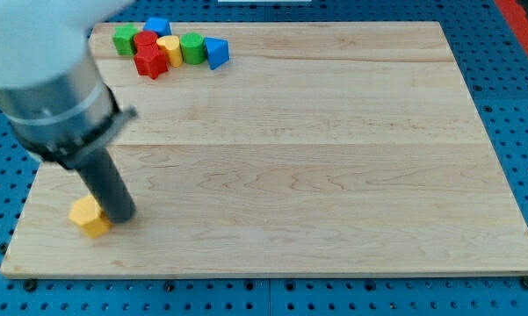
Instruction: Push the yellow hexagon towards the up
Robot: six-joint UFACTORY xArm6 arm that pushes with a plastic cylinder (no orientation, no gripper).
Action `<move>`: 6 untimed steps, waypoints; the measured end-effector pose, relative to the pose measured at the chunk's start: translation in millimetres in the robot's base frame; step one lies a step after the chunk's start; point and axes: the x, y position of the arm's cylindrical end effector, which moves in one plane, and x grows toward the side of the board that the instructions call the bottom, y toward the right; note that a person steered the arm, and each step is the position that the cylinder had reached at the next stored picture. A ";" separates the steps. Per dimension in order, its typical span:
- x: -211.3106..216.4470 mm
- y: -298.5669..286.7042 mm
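The yellow hexagon (89, 217) lies near the board's bottom left corner. My tip (121, 216) stands just to the hexagon's right, touching or nearly touching its side. The dark rod rises from there towards the view's upper left, into the grey arm body that fills the top left corner.
A cluster of blocks sits at the board's top left: a green block (125, 39), a red cylinder (145, 40), a blue block (158, 26), a red star (150, 62), a yellow cylinder (169, 48), a green cylinder (191, 47) and a blue triangle (216, 53). The wooden board (334, 158) lies on blue pegboard.
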 end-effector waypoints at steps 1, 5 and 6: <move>12.7 -0.5; -21.9 -64.1; 4.1 -55.1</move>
